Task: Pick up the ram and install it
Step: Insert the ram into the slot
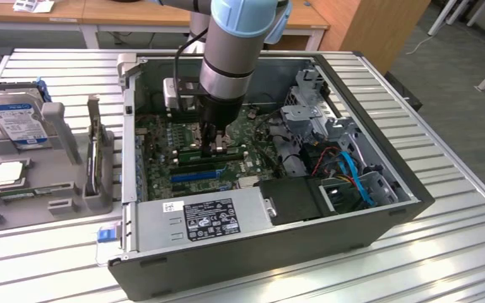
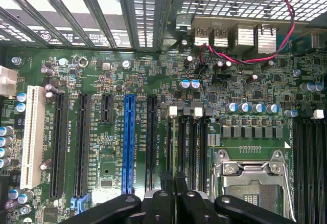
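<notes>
My gripper (image 1: 218, 148) reaches down inside the open computer case (image 1: 251, 265), low over the green motherboard (image 1: 162, 136). Its fingers are shut on the ram (image 1: 232, 151), a thin green stick held level just above the board. In the wrist view the gripper (image 2: 172, 179) has its two black fingertips (image 2: 166, 183) pressed close together over the row of black memory slots (image 2: 196, 147) with white end clips, beside the silver processor socket (image 2: 253, 183). The ram's lower edge is hidden by the fingers, so I cannot tell whether it touches a slot.
A grey fixture (image 1: 57, 205) at the exterior view's left carries a hard drive (image 1: 15, 117) and a square silver chip (image 1: 7, 173). Inside the case are the power supply (image 1: 200, 218), blue cables (image 1: 353, 173) and drive cage (image 1: 305, 117). Long expansion slots, one blue (image 2: 128, 142), lie beside the memory slots.
</notes>
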`<state>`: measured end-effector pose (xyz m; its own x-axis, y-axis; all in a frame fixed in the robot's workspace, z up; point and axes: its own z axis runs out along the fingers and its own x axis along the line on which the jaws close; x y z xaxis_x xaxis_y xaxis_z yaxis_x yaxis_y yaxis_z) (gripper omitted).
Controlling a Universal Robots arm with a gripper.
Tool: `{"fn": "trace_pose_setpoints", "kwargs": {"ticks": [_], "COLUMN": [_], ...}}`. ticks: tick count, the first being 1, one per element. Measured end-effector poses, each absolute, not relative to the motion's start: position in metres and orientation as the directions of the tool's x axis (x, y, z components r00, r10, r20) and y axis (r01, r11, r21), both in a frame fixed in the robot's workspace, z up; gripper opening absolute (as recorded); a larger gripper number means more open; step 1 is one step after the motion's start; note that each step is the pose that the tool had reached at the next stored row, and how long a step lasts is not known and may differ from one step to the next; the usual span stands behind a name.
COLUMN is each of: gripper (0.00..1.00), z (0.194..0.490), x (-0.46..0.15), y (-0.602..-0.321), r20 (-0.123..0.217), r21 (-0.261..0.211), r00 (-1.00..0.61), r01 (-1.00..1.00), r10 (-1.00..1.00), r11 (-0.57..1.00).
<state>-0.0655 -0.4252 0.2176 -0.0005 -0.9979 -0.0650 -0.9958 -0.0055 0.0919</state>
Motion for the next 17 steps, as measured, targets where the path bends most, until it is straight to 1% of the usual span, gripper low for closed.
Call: {"fn": "trace_pose_setpoints", "kwargs": {"ticks": [16, 17], "gripper": [0.12, 0.13], "z": [0.2171, 0.2170], "x": [-0.0654, -0.0653], "y": [-0.4252, -0.4251], "r20": [-0.065, -0.066], "r21": [0.092, 0.091], "r00": [0.000, 0.000], "r01": [-0.996, -0.996], "r10": [-0.998, -0.998], "r11": [-0.006, -0.006]}}
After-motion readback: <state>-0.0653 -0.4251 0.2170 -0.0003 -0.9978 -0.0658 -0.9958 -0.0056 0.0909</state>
